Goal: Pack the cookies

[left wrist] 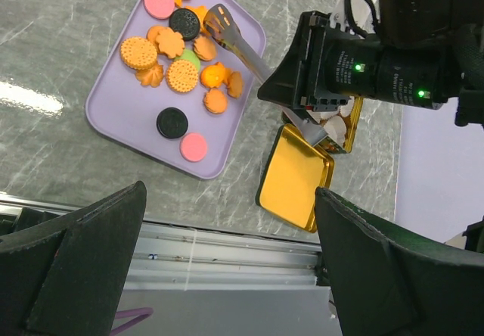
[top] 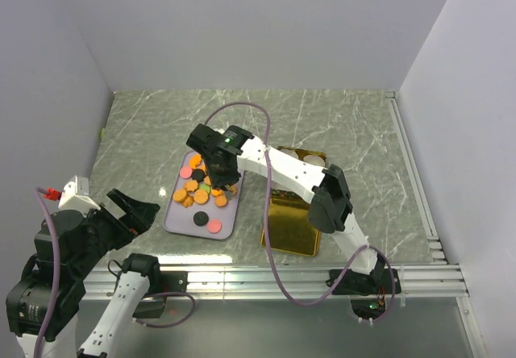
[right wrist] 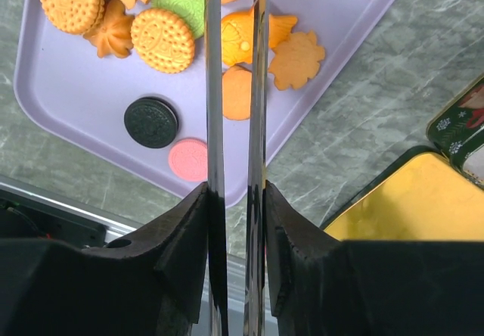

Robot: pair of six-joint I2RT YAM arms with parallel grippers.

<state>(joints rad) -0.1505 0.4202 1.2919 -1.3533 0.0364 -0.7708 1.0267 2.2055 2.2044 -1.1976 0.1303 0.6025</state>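
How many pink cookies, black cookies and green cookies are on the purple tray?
Pink cookies: 2
Black cookies: 2
Green cookie: 1
Total: 5

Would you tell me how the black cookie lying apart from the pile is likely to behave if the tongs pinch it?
The black cookie lies flat on the smooth tray, so it will probably slide rather than roll. It looks rigid and light, and is likely crumbly under a hard squeeze. The tongs are polished metal, so it may slip out.
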